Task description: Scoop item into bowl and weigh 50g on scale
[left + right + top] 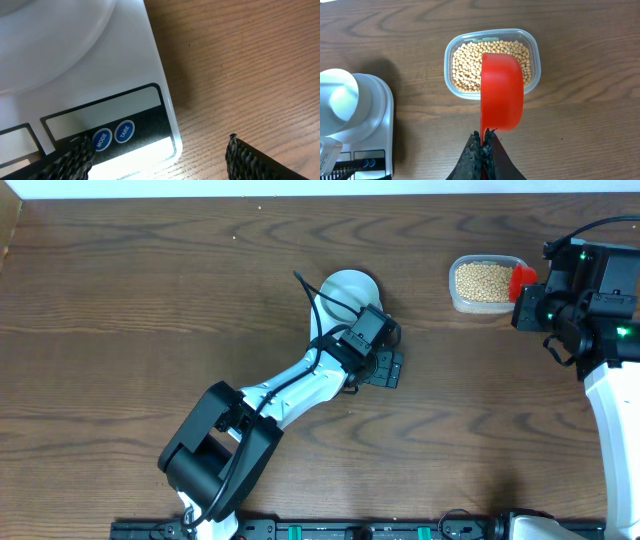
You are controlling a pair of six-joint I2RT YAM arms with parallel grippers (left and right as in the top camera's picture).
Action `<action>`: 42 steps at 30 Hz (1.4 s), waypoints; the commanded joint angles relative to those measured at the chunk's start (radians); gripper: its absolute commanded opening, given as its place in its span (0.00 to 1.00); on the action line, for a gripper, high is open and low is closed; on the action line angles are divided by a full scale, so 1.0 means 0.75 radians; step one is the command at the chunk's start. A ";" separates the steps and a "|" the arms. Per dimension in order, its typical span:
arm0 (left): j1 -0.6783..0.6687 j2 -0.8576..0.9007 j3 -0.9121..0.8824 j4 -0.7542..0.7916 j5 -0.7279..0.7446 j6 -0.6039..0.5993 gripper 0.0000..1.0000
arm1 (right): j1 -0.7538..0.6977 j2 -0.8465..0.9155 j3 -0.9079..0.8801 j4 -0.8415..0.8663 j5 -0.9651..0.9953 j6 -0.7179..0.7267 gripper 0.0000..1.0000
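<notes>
Tan-yellow beans [470,65] fill the clear plastic tub [536,60] on the wooden counter [580,125], beneath a red scoop [502,95] whose handle the closed right claw [483,141] pinches, while well apart the white bowl [347,283] sits on the scale [125,60], the left claw [160,155] spread open over its button edge.

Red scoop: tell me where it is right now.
In the right wrist view the red scoop has its handle clamped in the right gripper and overlaps the near edge of the clear tub of beans, right of the scale.
</notes>
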 commanded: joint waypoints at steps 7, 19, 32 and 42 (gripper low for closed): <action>-0.001 0.020 0.005 -0.007 -0.058 0.023 0.86 | -0.008 0.007 0.027 -0.005 0.010 -0.010 0.01; -0.001 0.035 -0.001 -0.008 -0.091 0.022 0.86 | -0.008 0.007 0.027 -0.006 0.010 -0.010 0.01; -0.001 0.064 -0.001 0.005 0.018 0.023 0.86 | -0.008 0.007 0.027 -0.010 0.010 -0.010 0.01; -0.001 0.064 -0.001 0.008 0.034 0.023 0.86 | -0.008 0.007 0.027 -0.010 0.010 -0.010 0.01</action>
